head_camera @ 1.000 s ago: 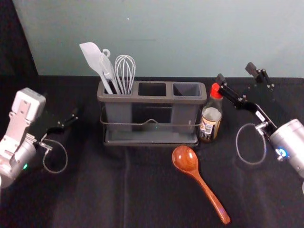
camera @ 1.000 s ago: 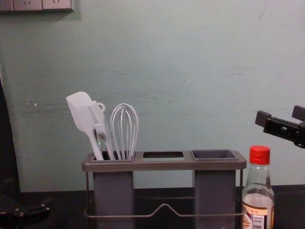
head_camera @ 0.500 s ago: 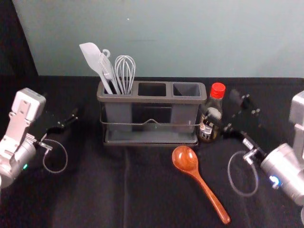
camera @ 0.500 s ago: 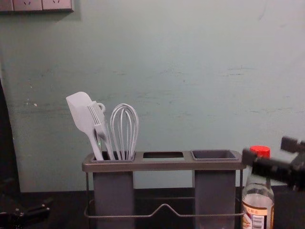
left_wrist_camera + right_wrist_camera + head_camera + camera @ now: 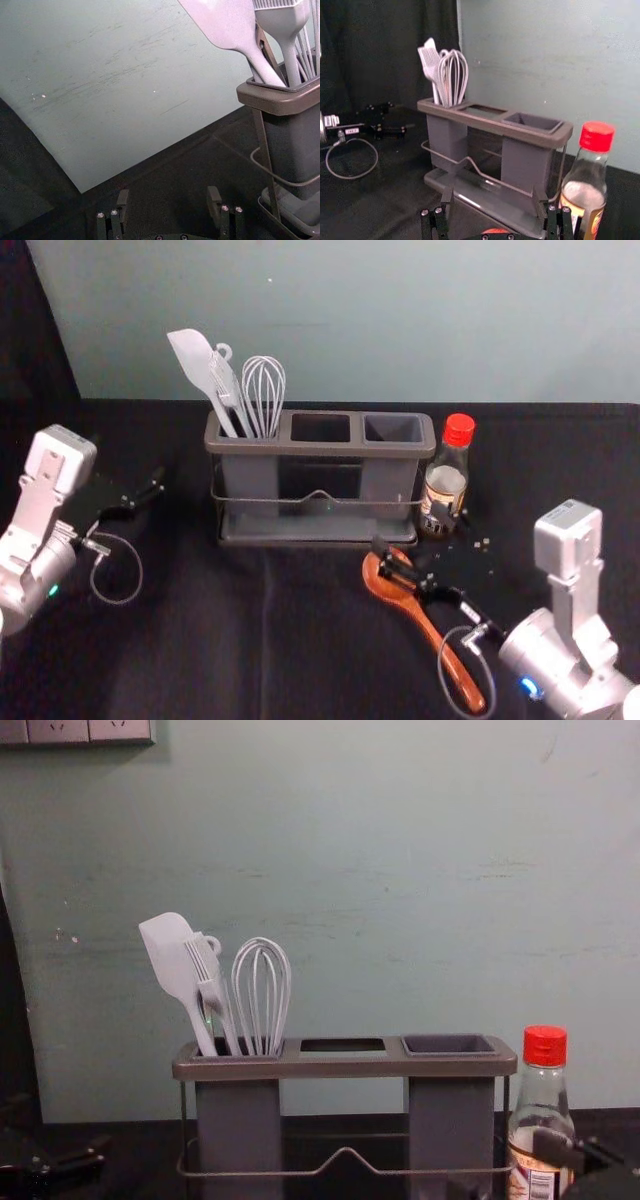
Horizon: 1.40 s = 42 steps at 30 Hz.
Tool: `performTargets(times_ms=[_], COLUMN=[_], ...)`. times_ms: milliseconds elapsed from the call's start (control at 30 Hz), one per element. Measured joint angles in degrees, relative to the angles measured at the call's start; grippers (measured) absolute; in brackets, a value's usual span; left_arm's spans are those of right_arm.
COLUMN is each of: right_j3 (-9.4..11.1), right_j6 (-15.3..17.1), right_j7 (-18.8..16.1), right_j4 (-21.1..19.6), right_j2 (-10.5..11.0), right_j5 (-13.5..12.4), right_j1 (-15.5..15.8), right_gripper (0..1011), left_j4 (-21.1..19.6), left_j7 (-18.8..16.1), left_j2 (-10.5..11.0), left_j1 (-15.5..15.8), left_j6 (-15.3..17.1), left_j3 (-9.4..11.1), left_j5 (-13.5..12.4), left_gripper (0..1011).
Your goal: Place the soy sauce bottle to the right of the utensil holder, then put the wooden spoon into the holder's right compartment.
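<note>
The right gripper [image 5: 411,529] is hovering, fingers spread, around the bowl end of the wooden spoon [image 5: 428,632], which is lying in front of the utensil holder [image 5: 318,450]. One fingertip is overlapping the upright soy sauce bottle [image 5: 445,480], maybe touching, just beside the holder's right end. Open cloth is stretching leftward, where the left gripper [image 5: 140,494] is idling, fingers apart.

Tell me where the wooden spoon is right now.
In the head view, the wooden spoon lies in front of the utensil holder, toward its right end, its bowl partly hidden by the right gripper.
</note>
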<state>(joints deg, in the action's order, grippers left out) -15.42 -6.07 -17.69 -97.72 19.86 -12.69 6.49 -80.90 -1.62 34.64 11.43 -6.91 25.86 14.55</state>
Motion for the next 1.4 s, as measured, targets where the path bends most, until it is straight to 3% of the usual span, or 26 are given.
performTargets(times_ms=[200, 933, 1100, 1233, 1333, 1400], right_j3=[-0.3, -0.2, -0.2, -0.1, -0.2, -0.4], right_j6=[-2.0, -1.4, -0.8, 2.8, 11.3, 14.9], right_j7=[-0.1, -0.3, 0.6, 2.0, 2.8, 2.8], right_j4=[2.5, 2.0, 1.8, 0.0, -3.3, -4.7], right_j2=[-1.2, -1.0, -1.3, -1.5, -0.8, -0.4], right_j5=[0.3, 0.2, 1.5, 2.4, 3.2, 3.4], right_j1=[-0.3, -0.3, 0.0, 0.9, 1.4, 1.4], right_gripper=[1000, 1002, 1002, 1002, 1002, 1002], left_j4=[0.0, 0.0, 0.0, 0.0, 0.0, 0.0], left_j7=[0.0, 0.0, 0.0, 0.0, 0.0, 0.0], left_j2=[0.0, 0.0, 0.0, 0.0, 0.0, 0.0], left_j1=[0.0, 0.0, 0.0, 0.0, 0.0, 0.0], left_j6=[0.0, 0.0, 0.0, 0.0, 0.0, 0.0], left_j3=[0.0, 0.0, 0.0, 0.0, 0.0, 0.0], left_j5=[0.0, 0.0, 0.0, 0.0, 0.0, 0.0], left_gripper=[1000, 1000, 1000, 1000, 1000, 1000])
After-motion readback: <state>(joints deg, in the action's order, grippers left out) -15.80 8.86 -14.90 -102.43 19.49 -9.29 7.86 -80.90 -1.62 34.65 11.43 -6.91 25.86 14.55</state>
